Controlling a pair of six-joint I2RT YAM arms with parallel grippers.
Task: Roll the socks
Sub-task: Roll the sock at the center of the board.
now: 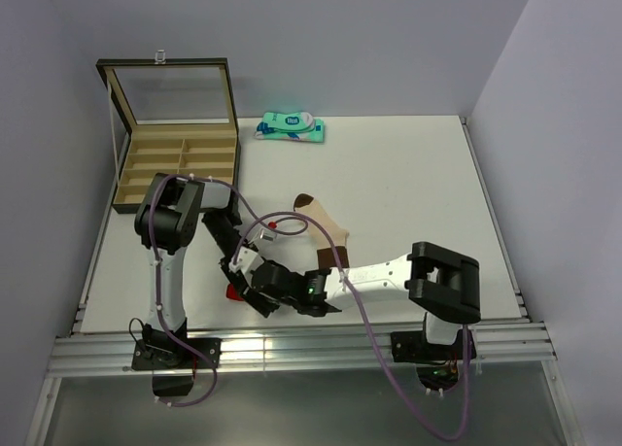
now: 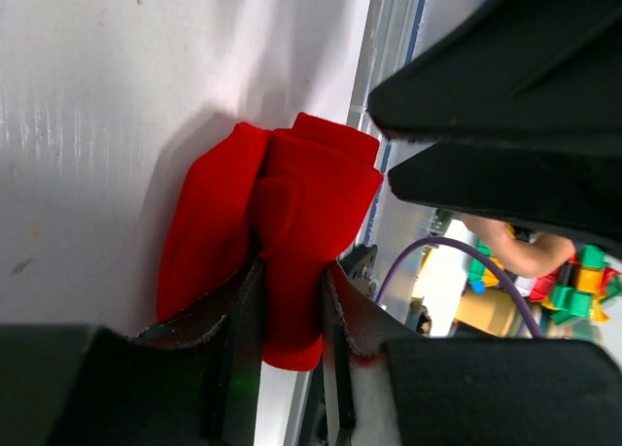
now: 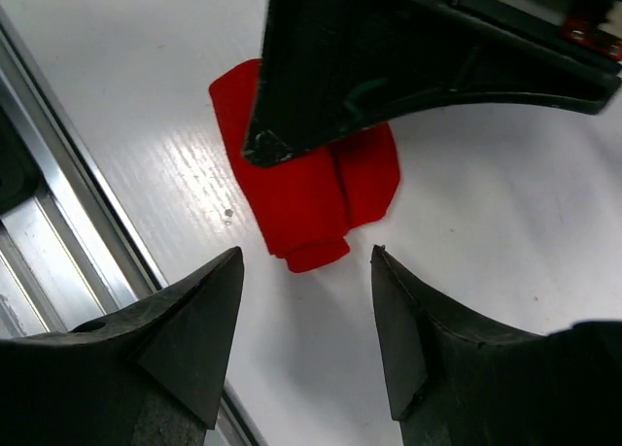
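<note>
The red sock (image 2: 292, 203) is bunched into a partial roll at the table's near edge. My left gripper (image 2: 292, 269) is shut on it, one fold pinched between both fingers. In the top view only a bit of the red sock (image 1: 233, 292) shows under the left gripper (image 1: 238, 274). My right gripper (image 3: 307, 254) is open and empty, hovering just short of the red sock (image 3: 311, 198), jaws to either side of its end. The right gripper (image 1: 264, 292) sits close beside the left one. The beige sock (image 1: 328, 230) with its brown toe lies flat behind the right arm.
A teal-and-white packet (image 1: 290, 127) lies at the back of the table. An open wooden compartment box (image 1: 177, 159) stands at the back left. The metal rail of the table's near edge (image 3: 68, 203) runs right beside the red sock.
</note>
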